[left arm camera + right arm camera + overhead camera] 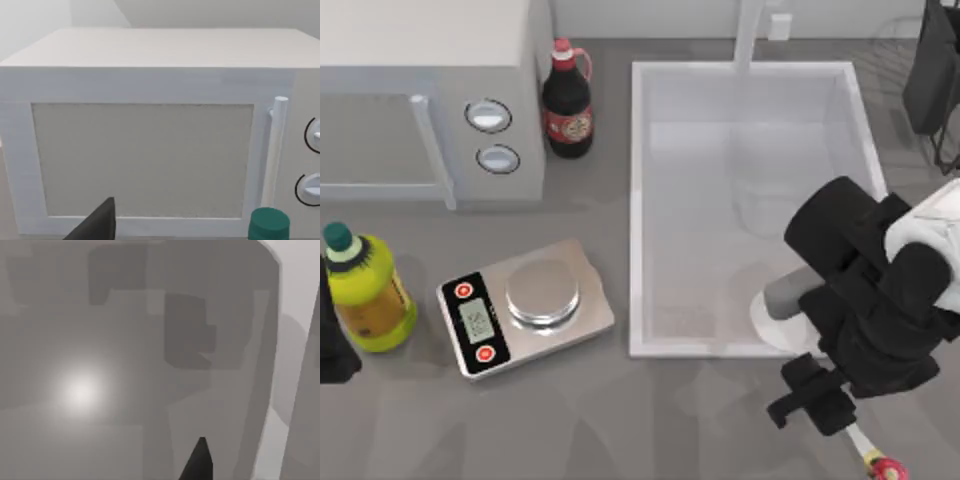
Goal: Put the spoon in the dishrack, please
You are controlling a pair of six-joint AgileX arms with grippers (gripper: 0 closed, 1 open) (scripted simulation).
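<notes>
The white spoon [863, 443] is held up at the sink's front right corner. My right arm covers most of it. Its thin handle runs out toward the table's front edge, and a white oval that seems to be its bowl shows by the sink rim. My right gripper [788, 395] is holding the spoon. In the right wrist view one dark fingertip [200, 460] hangs over bare grey counter. The dishrack [898, 52], thin wires with a dark panel, stands at the back right corner. My left arm [335, 340] is parked at the left edge.
The large white sink basin [638, 210] takes up the middle right. A kitchen scale [525, 307] sits front left, with a yellow-green bottle [368, 295] beside it. A microwave [430, 90] and a dark bottle [567, 105] stand at the back left.
</notes>
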